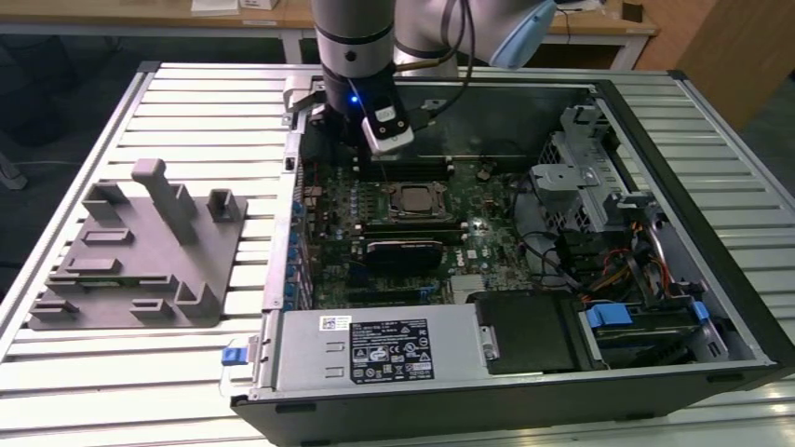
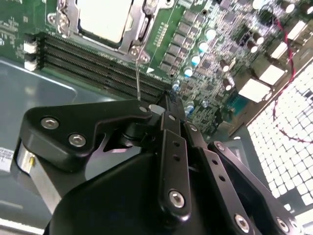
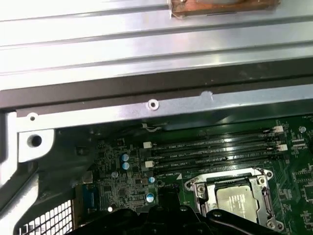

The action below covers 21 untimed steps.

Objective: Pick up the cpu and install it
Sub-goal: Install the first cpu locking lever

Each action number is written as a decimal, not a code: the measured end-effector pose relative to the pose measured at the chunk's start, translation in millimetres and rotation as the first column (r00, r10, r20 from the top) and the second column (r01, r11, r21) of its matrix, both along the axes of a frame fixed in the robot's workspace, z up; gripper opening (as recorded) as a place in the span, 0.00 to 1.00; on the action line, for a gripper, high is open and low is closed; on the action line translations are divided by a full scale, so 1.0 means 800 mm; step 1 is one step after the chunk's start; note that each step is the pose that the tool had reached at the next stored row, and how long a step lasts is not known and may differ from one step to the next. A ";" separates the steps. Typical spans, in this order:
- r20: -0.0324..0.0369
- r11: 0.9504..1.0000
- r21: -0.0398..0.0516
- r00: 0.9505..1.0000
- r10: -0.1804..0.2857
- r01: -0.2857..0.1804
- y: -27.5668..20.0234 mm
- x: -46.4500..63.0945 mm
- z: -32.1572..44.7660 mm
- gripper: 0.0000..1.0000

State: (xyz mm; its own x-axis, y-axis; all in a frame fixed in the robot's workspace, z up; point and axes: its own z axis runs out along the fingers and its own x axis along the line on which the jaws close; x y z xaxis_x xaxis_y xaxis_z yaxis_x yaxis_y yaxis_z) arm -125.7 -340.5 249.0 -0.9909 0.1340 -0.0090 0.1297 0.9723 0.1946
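One danger is lying in how near the tool (image 2: 165, 102) is hanging over the memory slots (image 2: 98, 68). If it is going down off line, it could be striking them, or catching the thin metal lever (image 2: 138, 81) that is standing up beside the socket frame (image 2: 142, 25). The cpu (image 1: 410, 199) is lying inside that frame on the green board, near the tool but apart from it. If it is not sitting flat there, a push from above may be harming the contacts under it, as I am judging. The tool is clenched on nothing; the cpu is not in it. The arm (image 1: 354, 37) is standing almost upright over the open computer case (image 1: 695, 121), its wrist pointing downward at the board's edge by the memory slots. The case is resting on the slatted worktop (image 1: 186, 102), with a grey fixture (image 1: 137, 251) beside it.
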 end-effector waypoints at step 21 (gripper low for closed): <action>0.000 1.000 0.026 1.000 0.000 0.000 0.0015 0.026 0.0019 0.11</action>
State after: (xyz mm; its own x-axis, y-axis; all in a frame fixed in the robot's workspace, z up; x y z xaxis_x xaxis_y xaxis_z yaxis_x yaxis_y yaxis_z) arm -105.0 -339.3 250.5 -0.9910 0.1341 -0.0055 0.1296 0.9669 0.2199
